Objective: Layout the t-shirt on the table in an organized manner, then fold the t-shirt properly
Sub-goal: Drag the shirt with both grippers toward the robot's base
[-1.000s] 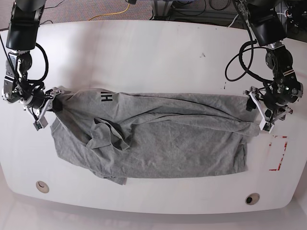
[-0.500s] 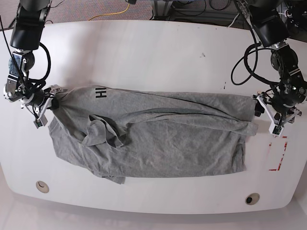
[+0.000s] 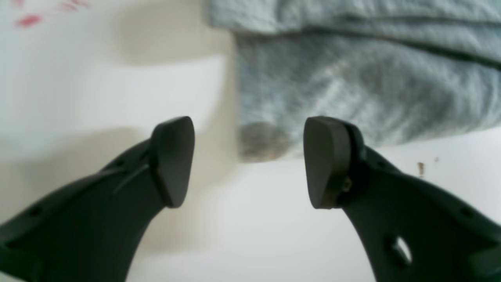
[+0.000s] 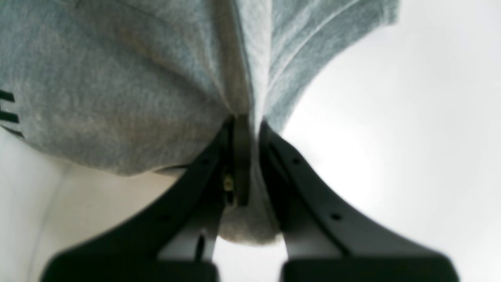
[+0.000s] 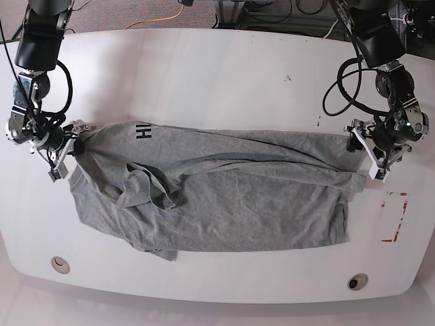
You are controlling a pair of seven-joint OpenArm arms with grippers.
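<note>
The heather-grey t-shirt point(image 5: 231, 197) lies wrinkled across the white table point(image 5: 217, 81), with black letters showing near its upper left corner and a bunched fold point(image 5: 146, 190) on its left part. My right gripper point(image 5: 73, 144) at the shirt's left end is shut on a pinch of fabric; in the right wrist view the t-shirt point(image 4: 117, 78) runs up from between the shut right gripper point(image 4: 250, 129). My left gripper point(image 5: 366, 156) stands open at the shirt's right edge. In the left wrist view the left gripper point(image 3: 249, 160) holds nothing, and the t-shirt's point(image 3: 352, 86) corner lies just beyond its fingertips.
A red rectangular outline mark point(image 5: 396, 217) sits on the table right of the shirt, near the left arm. Two round holes point(image 5: 60, 263) point(image 5: 357, 280) lie along the front edge. Small black specks point(image 5: 287, 78) dot the back right. Cables hang by both arms.
The right gripper pulled the shirt's left end a little left and back. The open left gripper swung out to the right, then came back to the shirt's right edge.
</note>
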